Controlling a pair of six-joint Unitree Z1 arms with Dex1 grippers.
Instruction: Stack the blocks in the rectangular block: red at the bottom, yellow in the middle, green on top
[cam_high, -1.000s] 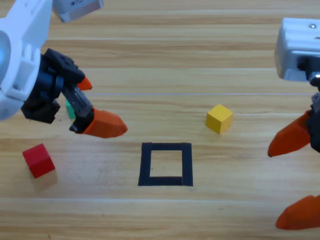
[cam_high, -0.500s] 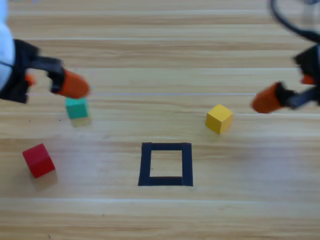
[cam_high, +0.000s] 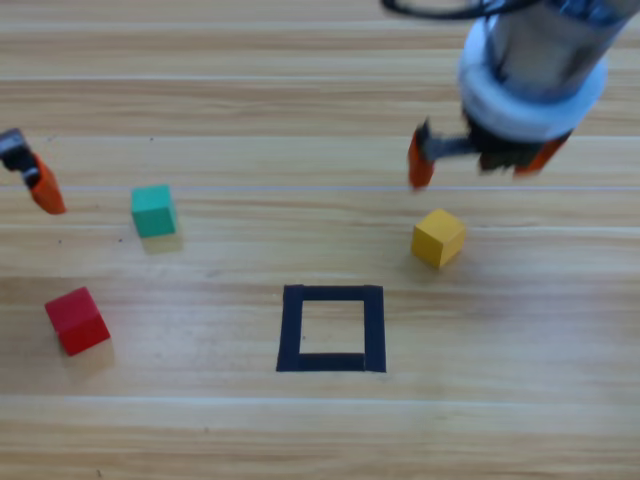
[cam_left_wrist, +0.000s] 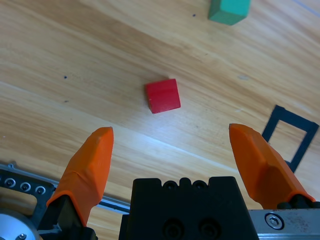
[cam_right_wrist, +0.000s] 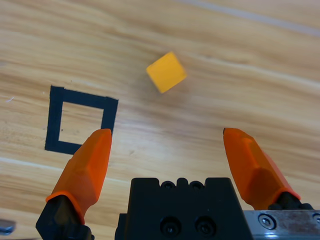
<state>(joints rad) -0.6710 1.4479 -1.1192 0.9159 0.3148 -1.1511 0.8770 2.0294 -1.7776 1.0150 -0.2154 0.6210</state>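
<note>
The red cube (cam_high: 77, 320) sits on the wooden worktop (cam_high: 320, 430) at the lower left of the high view, well apart from the black tape square (cam_high: 331, 329), which lies flat near the middle with bare wood showing inside it. The teal-green cube (cam_high: 154, 210) rests further up the worktop from the red one, near it but not touching. The yellow cube (cam_high: 438, 237) stands up and to the right of the tape square, near its upper right corner but clear of the tape, turned at a slight angle to the wood grain. None of the three cubes is inside the outline, and none is stacked on another.

The right gripper (cam_high: 480, 160) hangs just above the yellow cube in the high view, its orange jaws spread apart and holding nothing. In the right wrist view the yellow cube (cam_right_wrist: 166, 72) lies ahead of the gap between the spread jaws, with the tape square (cam_right_wrist: 80, 126) off to the left.

The left gripper (cam_high: 35, 180) shows only at the left edge of the high view, beside the teal-green cube. In the left wrist view its jaws stand wide apart and empty, with the red cube (cam_left_wrist: 162, 95) ahead of them and the teal-green cube (cam_left_wrist: 229, 10) at the top edge.
</note>
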